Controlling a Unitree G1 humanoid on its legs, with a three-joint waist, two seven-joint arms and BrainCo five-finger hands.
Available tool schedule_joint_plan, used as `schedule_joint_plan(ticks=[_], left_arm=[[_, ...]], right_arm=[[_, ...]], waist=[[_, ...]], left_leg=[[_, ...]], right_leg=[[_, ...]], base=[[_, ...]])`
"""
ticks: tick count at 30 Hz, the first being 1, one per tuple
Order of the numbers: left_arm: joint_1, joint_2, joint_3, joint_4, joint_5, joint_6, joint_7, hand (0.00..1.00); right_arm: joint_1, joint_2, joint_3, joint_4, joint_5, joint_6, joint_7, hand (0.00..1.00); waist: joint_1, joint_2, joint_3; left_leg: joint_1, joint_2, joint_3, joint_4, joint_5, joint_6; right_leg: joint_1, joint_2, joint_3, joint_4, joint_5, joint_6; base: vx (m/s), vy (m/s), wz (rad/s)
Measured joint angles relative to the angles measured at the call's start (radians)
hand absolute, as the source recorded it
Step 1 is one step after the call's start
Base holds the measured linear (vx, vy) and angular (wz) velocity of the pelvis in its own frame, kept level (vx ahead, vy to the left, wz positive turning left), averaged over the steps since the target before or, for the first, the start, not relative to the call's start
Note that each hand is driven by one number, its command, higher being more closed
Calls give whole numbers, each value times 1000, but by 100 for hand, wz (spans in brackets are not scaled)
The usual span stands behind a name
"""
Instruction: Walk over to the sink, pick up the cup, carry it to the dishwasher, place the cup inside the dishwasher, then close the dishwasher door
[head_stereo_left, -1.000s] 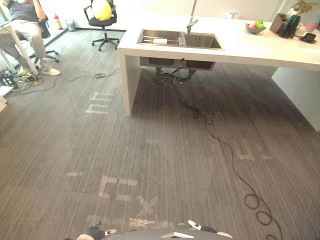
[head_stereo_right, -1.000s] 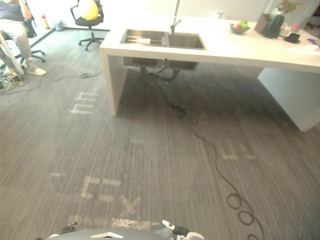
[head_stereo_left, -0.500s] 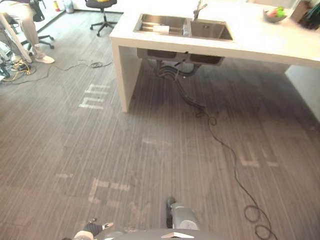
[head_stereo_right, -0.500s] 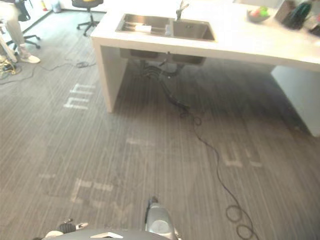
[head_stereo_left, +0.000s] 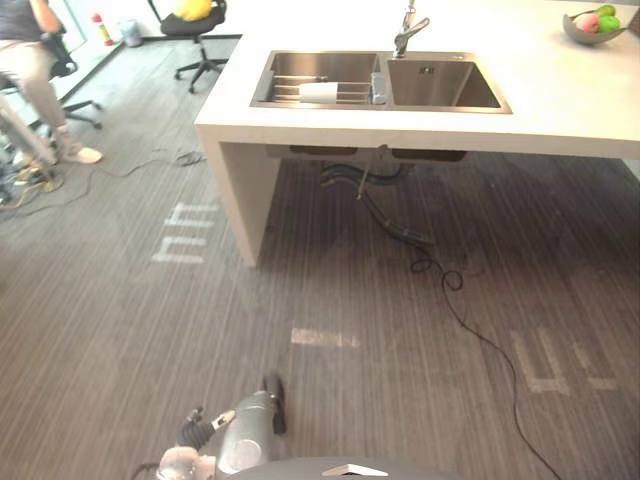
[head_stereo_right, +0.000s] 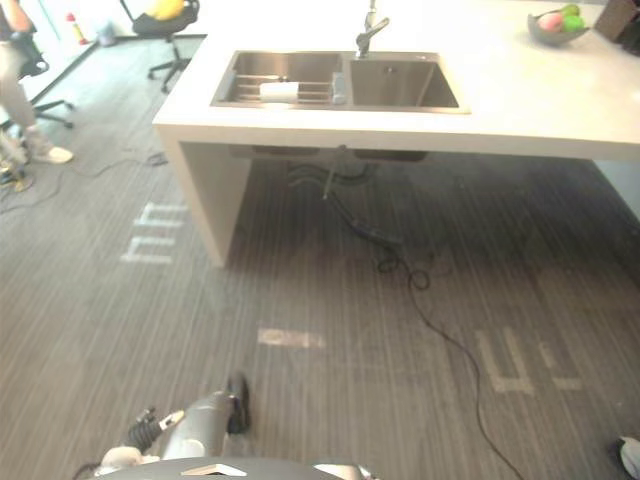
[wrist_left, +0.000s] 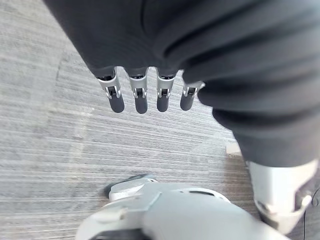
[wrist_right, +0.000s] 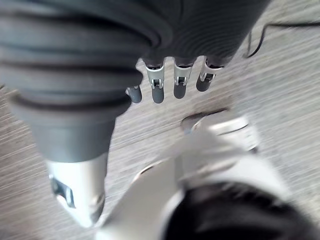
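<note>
- Grey striped carpet (head_stereo_left: 120, 330) covers the floor; pale tape marks (head_stereo_left: 185, 232) are stuck on it in front of the counter.
- White counter (head_stereo_left: 560, 90) runs across the far side, well away from the robot, with its left end panel standing on the carpet.
- Steel double sink (head_stereo_left: 440, 88) is set into the counter. The right basin is bare and the left basin has a wire rack (head_stereo_left: 290, 92) across it.
- Person (head_stereo_left: 25, 60) sits at the far left edge, well apart from the counter.
- Black office chair (head_stereo_left: 195, 40) stands beyond the counter's left end with a yellow object (head_stereo_left: 195, 8) on its seat.
- Faucet (head_stereo_left: 408, 30) stands behind the divider between the two basins.
- Grey bowl (head_stereo_left: 585, 35) sits on the counter to the far right of the sink, holding pink and green fruit (head_stereo_left: 600, 20).
- White cup (head_stereo_left: 320, 92) lies on its side on the rack in the left basin, near the middle of the rack.
- Left hand (wrist_left: 141, 97) has its fingers straight and slightly apart, hanging over the carpet and holding nothing.
- Right hand (wrist_right: 181, 85) has its fingers straight in a row and is empty, also over the carpet.
</note>
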Motion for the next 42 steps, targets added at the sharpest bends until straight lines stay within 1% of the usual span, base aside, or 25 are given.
schedule_joint_plan(ticks=[1, 3, 6, 7, 9, 10, 12, 13, 14, 16, 17, 18, 20, 22, 23, 24, 27, 29, 31, 32, 34, 36, 37, 39, 42], left_arm=[[-6, 10, 4, 0, -3, -18, 11, 0], [-21, 12, 1, 26, -5, -48, 35, 0], [-3, 17, -11, 49, -9, -91, 97, 0], [9, 31, -31, 48, -9, -116, 121, 0], [9, 52, -68, 37, -9, -152, 156, 0], [7, 61, -87, 4, -8, -177, 195, 0], [-14, 61, -111, -87, -9, -201, 261, 0], [-44, 59, -135, -166, -8, -205, 310, 0], [-86, 61, -164, -248, -8, -204, 351, 0], [-137, 57, -194, -365, -8, -193, 390, 0], [-165, 42, -209, -508, -7, -186, 419, 0], [-167, 37, -210, -579, -7, -179, 425, 0], [-163, 33, -218, -834, 18, -171, 443, 0], [-148, 39, -228, -1017, 90, -167, 472, 0], [-136, 47, -244, -1108, 171, -172, 497, 0], [-125, 28, -263, -1149, 256, -182, 528, 0], [-109, 35, -305, -1262, 407, -191, 563, 0], [-115, 35, -302, -1355, 433, -210, 555, 0], [-124, 41, -273, -1391, 462, -264, 534, 0], [-124, 45, -263, -1396, 465, -274, 521, 0], [-131, 68, -264, -1420, 465, -300, 445, 0], [-148, 73, -300, -1430, 465, -311, 376, 0], [-162, 74, -342, -1432, 463, -313, 324, 0], [-184, 106, -403, -1437, 462, -311, 236, 0], [-224, 137, -499, -1433, 448, -306, 120, 0]], right_arm=[[-16, 9, 7, -9, 5, -3, 22, 0], [-34, 16, 0, 3, -1, -3, 29, 0], [-26, 29, 0, 3, -7, -1, 29, 0], [-19, 34, 1, 5, -5, 0, 29, 0], [-18, 43, 2, 7, 17, 5, 29, 0], [-14, 49, -1, 6, 40, 7, 33, 0], [-13, 54, -2, 1, 46, -10, 40, 0], [-14, 56, 0, 1, 45, -18, 47, 0], [-10, 56, 0, 3, 47, -29, 48, 0], [-5, 55, 0, 5, 57, -34, 49, 0], [12, 52, 0, 5, 67, -36, 50, 0], [24, 52, 0, 5, 67, -35, 50, 0], [69, 52, 0, 4, 64, -30, 67, 0], [101, 55, 4, 3, 26, -15, 78, 0], [123, 69, 21, 3, -3, -5, 88, 0], [128, 35, 31, 4, -25, 4, 107, 0], [112, -4, 41, 3, -54, 60, 129, 0], [107, -14, 44, 2, -54, 105, 145, 0], [96, -22, 62, 10, -54, 132, 144, 0], [98, -26, 67, 17, -52, 140, 143, 0], [66, -52, 83, 45, -52, 149, 141, 0], [62, -63, 97, 44, -47, 149, 146, 0], [59, -70, 99, 45, -43, 149, 144, 0], [50, -47, 97, 44, -34, 152, 144, 0], [29, -33, 77, 44, -34, 153, 144, 0]], waist=[[-2, -27, -7], [1, -33, -5], [5, -55, -13], [5, -67, -35], [1, -90, -44], [-8, -102, -43], [-15, -113, -38], [-24, -119, -40], [-38, -119, -40], [-63, -112, -40], [-79, -96, -37], [-82, -90, -40], [-74, -70, -49], [-61, -57, -62], [-62, -68, -77], [-55, -24, -90], [-54, 18, -109], [-49, 23, -104], [-25, 19, -93], [-19, 10, -92], [-1, 33, -107], [-8, 45, -113], [-12, 56, -118], [-19, 22, -126], [-10, 1, -124]], left_leg=[[-31, -19, 1, 38, -37, 5], [-22, -48, -7, 27, -48, 21], [97, -100, -1, -53, -58, 37], [127, -120, 1, -62, -88, 47], [188, -150, 8, -87, -119, 62], [253, -165, 1, -133, -125, 66], [340, -176, -2, -206, -125, 67], [385, -175, -6, -245, -128, 67], [411, -169, -17, -261, -137, 69], [430, -159, -41, -261, -157, 63], [449, -141, -60, -256, -181, 48], [453, -133, -61, -247, -196, 40], [469, -107, -66, -199, -266, 12], [490, -85, -74, -152, -332, -19], [515, -78, -91, -133, -374, -56], [538, -25, -90, -118, -404, -81], [507, 41, -96, 12, -364, -135], [368, 87, -114, 351, -300, -160], [267, 126, -64, 543, -372, -135], [252, 127, -52, 529, -386, -128], [196, 113, -15, 278, -385, -110], [195, 86, -17, 30, -263, -103], [203, 75, -37, -72, -132, -102], [252, 29, -30, -169, -98, -91], [287, 0, 2, -266, -60, -79]], right_leg=[[-15, -13, 29, 15, 15, -4], [-44, -25, 52, 80, 55, -5], [-62, -65, 104, 246, 125, 35], [-104, -75, 124, 373, 153, 74], [-203, -103, 141, 607, 266, 197], [-265, -110, 143, 743, 414, 208], [-406, -148, 77, 982, 350, 115], [-495, -158, 14, 1048, 267, 61], [-571, -155, -37, 1031, 196, 41], [-641, -154, -94, 888, 135, 45], [-659, -139, -130, 635, 133, 45], [-653, -133, -138, 521, 148, 41], [-641, -116, -141, 232, 238, 32], [-630, -104, -127, 166, 317, 30], [-595, -106, -134, 148, 385, 5], [-581, -71, -162, 185, 393, 1], [-534, -9, -183, 174, 307, -34], [-420, 34, -191, 72, 295, -53], [-302, 51, -187, -3, 284, -73], [-281, 50, -183, -20, 283, -73], [-241, 42, -159, -68, 280, -61], [-234, 32, -155, -70, 267, -34], [-227, 40, -149, -64, 249, -5], [-238, -6, -147, -43, 225, 28], [-263, -36, -117, -39, 223, 29]], base=[[337, 209, 6], [360, 193, 42], [337, 189, 16], [348, 183, 7], [292, 145, 1], [205, 66, -5], [194, 36, -10], [218, 47, -1], [215, 41, 11], [56, 27, 36], [-153, 49, 44], [-230, 60, 40], [42, -13, 13], [363, -138, 8], [580, -253, 21], [587, -252, 23], [534, -264, 3], [315, -230, 1], [1, -141, -13], [-268, -127, -38], [-465, -88, -44], [-245, 30, -12], [175, 122, 1], [259, 137, 0], [118, 99, -17]])
